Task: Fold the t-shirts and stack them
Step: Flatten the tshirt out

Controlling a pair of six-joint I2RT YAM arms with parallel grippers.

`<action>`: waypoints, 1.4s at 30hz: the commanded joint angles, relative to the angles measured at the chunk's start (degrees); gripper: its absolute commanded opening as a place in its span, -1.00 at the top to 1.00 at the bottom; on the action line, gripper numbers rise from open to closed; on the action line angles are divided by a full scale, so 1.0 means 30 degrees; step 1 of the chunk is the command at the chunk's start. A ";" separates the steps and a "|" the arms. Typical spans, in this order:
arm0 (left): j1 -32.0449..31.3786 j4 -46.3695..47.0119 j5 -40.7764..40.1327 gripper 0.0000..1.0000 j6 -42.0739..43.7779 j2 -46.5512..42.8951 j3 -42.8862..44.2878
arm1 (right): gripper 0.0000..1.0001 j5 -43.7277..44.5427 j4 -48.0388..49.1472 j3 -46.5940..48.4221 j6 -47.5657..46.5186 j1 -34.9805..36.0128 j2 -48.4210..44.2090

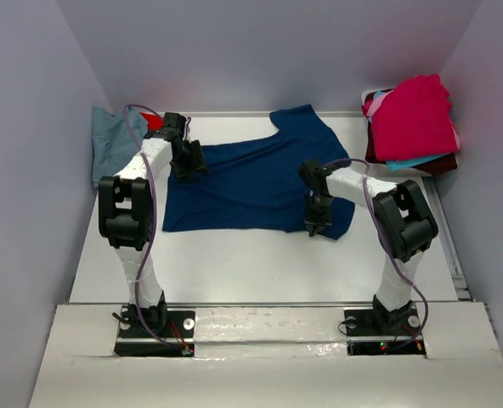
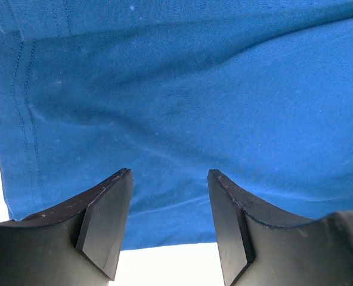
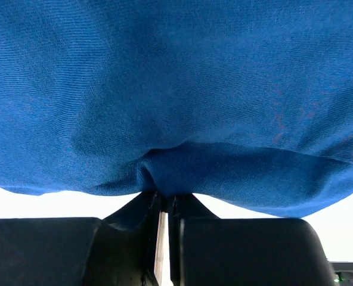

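Right jaws are pressing together, pinching a fold at the near hem of the navy t-shirt (image 3: pixel 176 89). Left jaws are standing spread over its left side, gripping nothing. Shirt is lying on the tabletop (image 1: pixel 234 263), stretching between both.

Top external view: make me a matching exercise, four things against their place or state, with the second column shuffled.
1 navy t-shirt
2 blue-grey t-shirt
3 magenta t-shirt
4 right gripper

A on top, far right
B shut on the navy cloth's near edge
C spread out in the middle
D bunched, far left

Pairs: 1-C, 2-D, 3-A, 4-B
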 commanded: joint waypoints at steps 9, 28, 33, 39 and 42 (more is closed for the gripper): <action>0.0122 0.0264 0.0206 -0.30 0.0371 -0.0120 -0.0488 | 0.86 0.1021 -0.2271 0.1757 -0.0228 -0.0081 -0.1765; 0.0122 0.0030 0.0147 -0.29 0.0458 0.0407 -0.0401 | 0.86 -0.0736 -0.6084 0.1847 -0.1692 -0.0081 -0.6103; 0.0122 0.0089 0.0148 -0.29 0.0488 0.0407 -0.0547 | 0.86 -0.1175 -0.6027 0.0852 -0.2308 -0.0081 -0.6309; 0.0122 0.0059 0.0119 -0.29 0.0517 0.0437 -0.0489 | 0.86 -0.1556 -0.5821 0.0235 -0.2484 -0.0081 -0.6367; 0.0122 0.0030 0.0148 -0.29 0.0488 0.0524 -0.0343 | 0.86 -0.1993 -0.5938 0.0264 -0.2718 -0.0081 -0.6485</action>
